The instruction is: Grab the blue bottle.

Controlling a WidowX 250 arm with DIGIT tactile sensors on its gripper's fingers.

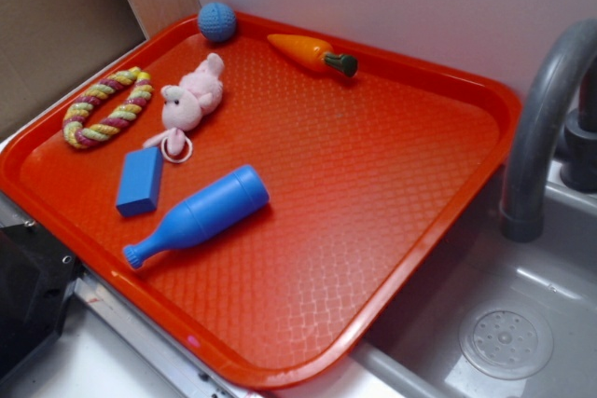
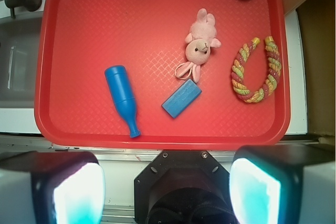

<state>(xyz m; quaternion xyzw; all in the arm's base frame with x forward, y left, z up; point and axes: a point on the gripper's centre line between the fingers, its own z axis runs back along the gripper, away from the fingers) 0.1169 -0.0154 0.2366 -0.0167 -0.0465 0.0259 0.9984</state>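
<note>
The blue bottle lies on its side near the front left of the red tray, neck pointing toward the tray's front edge. From the wrist view the blue bottle lies left of centre on the red tray, its neck toward the camera. My gripper hangs high above the tray's near edge, open, with nothing between its two pale pads. The gripper does not show in the exterior view.
On the tray also lie a flat blue block, a pink plush bunny, a striped rope ring, a blue knitted ball and a toy carrot. A grey faucet and sink stand to the right.
</note>
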